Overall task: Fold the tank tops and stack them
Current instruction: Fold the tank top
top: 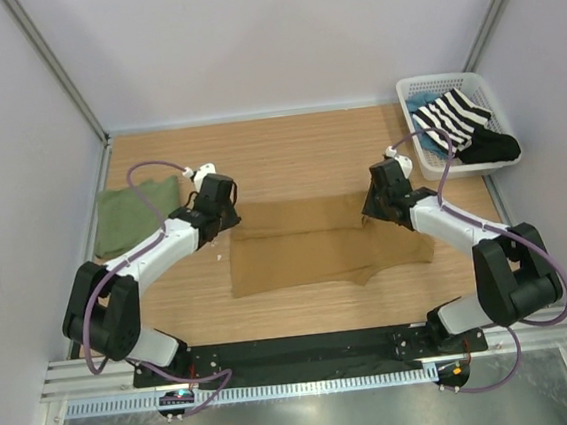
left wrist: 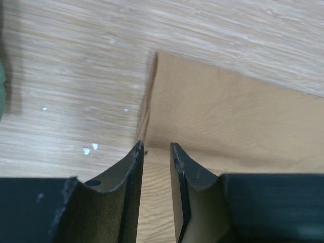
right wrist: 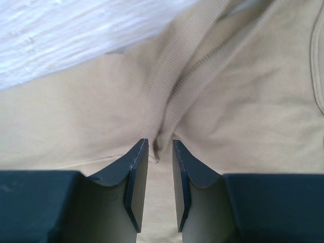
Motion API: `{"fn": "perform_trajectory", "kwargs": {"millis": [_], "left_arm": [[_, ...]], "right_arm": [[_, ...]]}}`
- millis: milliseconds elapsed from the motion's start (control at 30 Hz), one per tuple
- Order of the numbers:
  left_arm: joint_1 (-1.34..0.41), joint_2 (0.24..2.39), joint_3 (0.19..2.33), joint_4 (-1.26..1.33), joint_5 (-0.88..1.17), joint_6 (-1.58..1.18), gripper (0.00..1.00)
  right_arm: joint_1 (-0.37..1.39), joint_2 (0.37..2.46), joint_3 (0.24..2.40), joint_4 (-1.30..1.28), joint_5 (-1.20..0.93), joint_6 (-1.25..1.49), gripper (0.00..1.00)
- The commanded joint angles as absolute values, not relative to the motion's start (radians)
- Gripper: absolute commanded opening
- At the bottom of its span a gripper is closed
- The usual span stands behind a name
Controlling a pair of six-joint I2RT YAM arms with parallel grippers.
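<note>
Surface: A light wooden table is seen from above, closed in by pale walls on three sides.

Tan top: The tan top is spread flat at the centre of the frame, between the two arms. A fold edge is seen across its upper part, where one layer lies over another.

Green top: The green top is lying at the left edge of the table, well apart from the tan one.

Basket: A white basket is set at the upper right. A striped garment and a black garment are held in it, the black one draped over the near rim.

Left claw: The left claw is placed low over the upper left corner of the tan top. Its fingers are parted by a narrow gap and nothing is clamped; cloth is seen through the gap.

Right claw: The right claw is placed at the upper right edge of the tan top. Its jaws are parted by a similar narrow gap, released. A bunched ribbed strap is seen just ahead of the tips; whether it is touched cannot be told.
</note>
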State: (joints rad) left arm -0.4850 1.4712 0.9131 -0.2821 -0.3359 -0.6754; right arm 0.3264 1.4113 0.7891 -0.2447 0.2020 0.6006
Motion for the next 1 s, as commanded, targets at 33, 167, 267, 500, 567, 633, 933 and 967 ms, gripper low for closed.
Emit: {"fn": "perform_trajectory", "kwargs": {"millis": [33,167,267,500,567,633,933,967], "left_arm": [[-0.486,1.528,1.006,-0.268,-0.241,-0.692,0.24],[-0.486,1.603,1.011,-0.264,-0.195,-0.716,0.18],[-0.486,1.618,0.986,-0.241,-0.173,-0.732,0.12],[-0.486,1.621,0.871,-0.209,-0.152,-0.756,0.00],[-0.486,1.628,0.844,-0.203,-0.150,-0.759,0.00],[-0.486,1.625,0.830,-0.192,-0.147,-0.762,0.00],[-0.486,1.556,0.882,-0.271,-0.219,-0.732,0.15],[-0.486,1.546,0.908,-0.285,-0.245,-0.729,0.17]], "right_arm": [[0.334,1.460,0.873,-0.229,0.180,0.597,0.29],[0.348,1.500,0.868,-0.212,0.149,0.607,0.25],[0.356,1.526,0.851,-0.206,0.134,0.614,0.20],[0.356,1.537,0.769,-0.169,0.123,0.634,0.14],[0.356,1.545,0.770,-0.172,0.123,0.635,0.14],[0.356,1.552,0.779,-0.178,0.124,0.635,0.13],[0.351,1.519,0.893,-0.282,0.230,0.598,0.26],[0.348,1.517,0.908,-0.297,0.241,0.592,0.29]]}}
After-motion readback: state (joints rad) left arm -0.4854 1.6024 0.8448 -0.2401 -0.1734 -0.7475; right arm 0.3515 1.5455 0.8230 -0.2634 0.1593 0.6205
